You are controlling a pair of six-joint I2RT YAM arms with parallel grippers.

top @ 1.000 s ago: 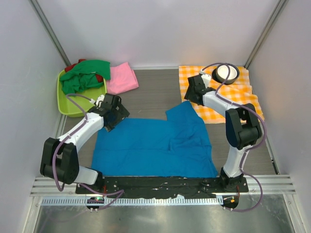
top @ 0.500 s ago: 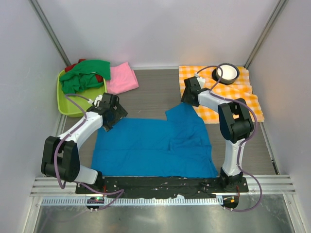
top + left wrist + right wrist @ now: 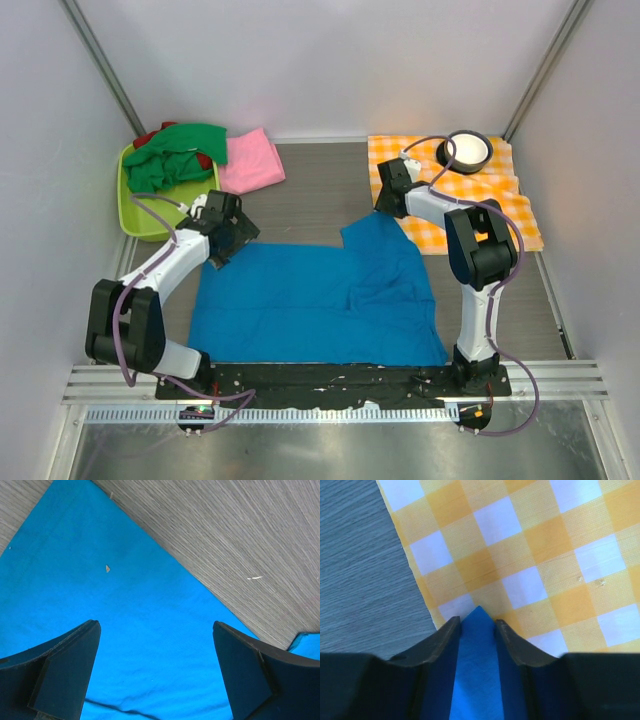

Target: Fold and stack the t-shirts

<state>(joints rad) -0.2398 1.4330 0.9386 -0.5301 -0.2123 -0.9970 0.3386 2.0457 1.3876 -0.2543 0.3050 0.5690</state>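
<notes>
Blue t-shirt (image 3: pixel 310 300): spread flat, near centre of the tabletop (image 3: pixel 310 195); soft, light, probably limp, best taken by corners.
Left fingers (image 3: pixel 65 670): wide, above its far left corner.
Right fingers (image 3: pixel 437 640): narrow about its far right corner; grip unclear.
Far: pink t-shirt (image 3: pixel 250 160) and green bin (image 3: pixel 135 215) left, checked cloth (image 3: pixel 480 200) right.

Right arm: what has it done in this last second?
The right claw shifted left to the orange-and-white checked cloth's edge and now straddles the bright blue tee's far corner, jaws narrowing. The left claw, wide open, and the tee stayed put.
</notes>
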